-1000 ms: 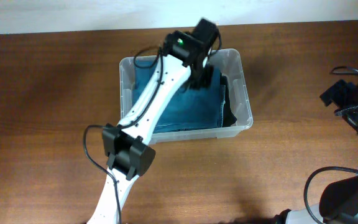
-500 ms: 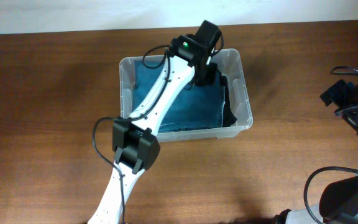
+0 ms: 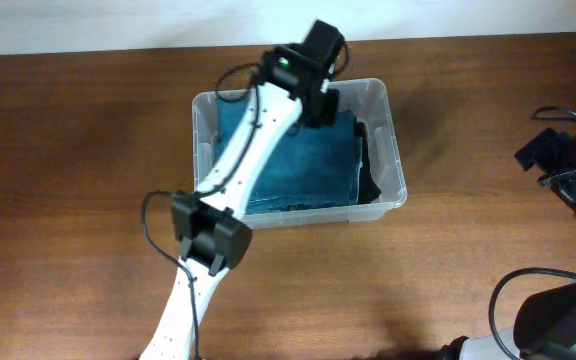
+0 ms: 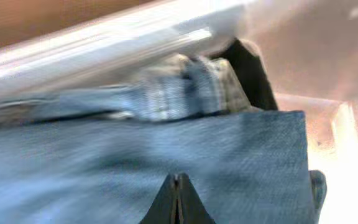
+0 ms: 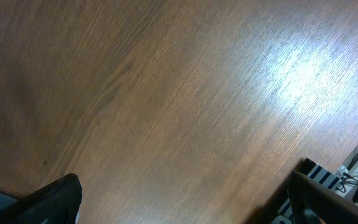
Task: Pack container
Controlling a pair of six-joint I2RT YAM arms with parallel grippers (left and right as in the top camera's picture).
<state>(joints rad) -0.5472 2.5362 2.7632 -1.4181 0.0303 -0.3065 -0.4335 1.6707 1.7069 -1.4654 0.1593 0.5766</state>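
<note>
The container (image 3: 396, 165) sits toward the far edge of the worktop (image 3: 68, 200), a little right of its middle. Over the last second the left hand (image 4: 178, 184) has drawn back from the middle of the jeans (image 3: 308, 165) toward the container's far wall. Its fingers have stayed pressed together throughout, gripping nothing. We take this as the end of a push or tuck and not a fresh pick. On that reading the packing is close to done.

Inside the container the jeans lie folded and fairly flat, filling most of the floor. From the left wrist view we see a paler waistband bunched against the far wall. A strip of dark fabric (image 3: 366, 165) shows between the jeans and the right wall, and we cannot tell what it is. Nothing hangs over the rim.

The right hand (image 5: 185, 180) is spread wide over bare wood near the right edge of the worktop, well apart from the container, and holds nothing.
</note>
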